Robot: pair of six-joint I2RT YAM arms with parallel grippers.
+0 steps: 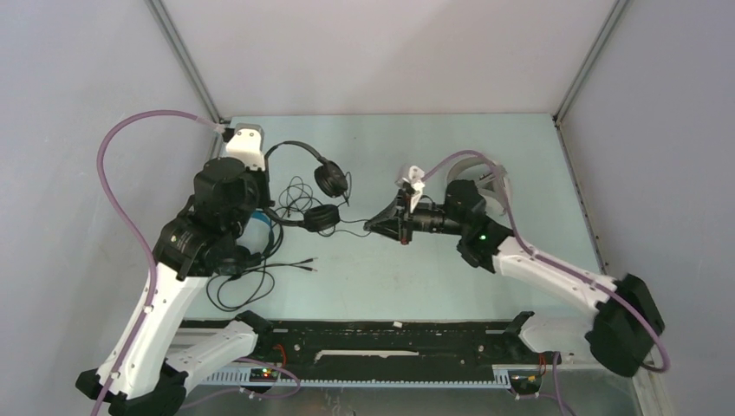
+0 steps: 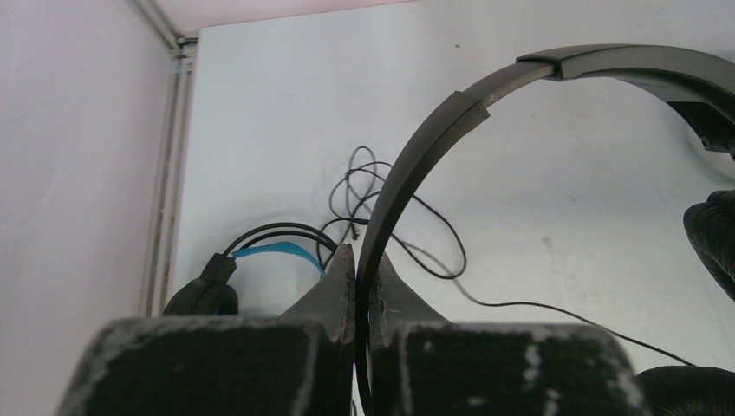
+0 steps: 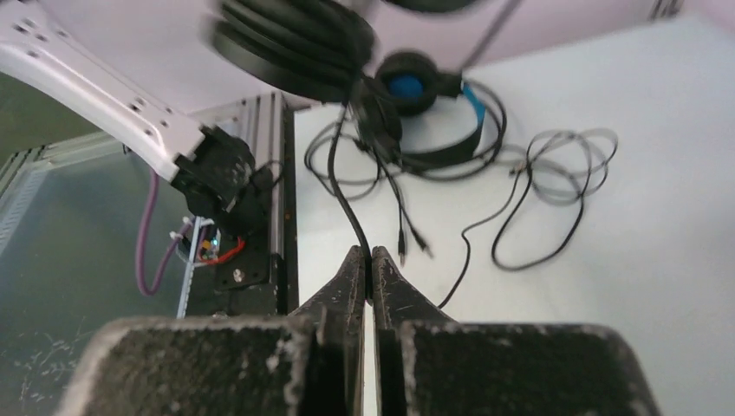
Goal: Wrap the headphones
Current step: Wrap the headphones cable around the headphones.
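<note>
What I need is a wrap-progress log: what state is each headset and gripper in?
left gripper: fingers shut on the slim black headset at its headband.
right gripper: fingers shut on that headset's cable.
slim black headset: held, cable unwrapped.
blue-lined headset: lying down, cable loose in loops.
white headset: mostly hidden behind right arm; cable state unclear.

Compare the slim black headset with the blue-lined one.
The slim black headset is held by its headband in the left gripper, its cable in the right gripper; the blue-lined headset lies free on the table. The slim headset's band is plain dark; the blue-lined one's shows bright blue inside. Both are black, wired and not yet wrapped.
</note>
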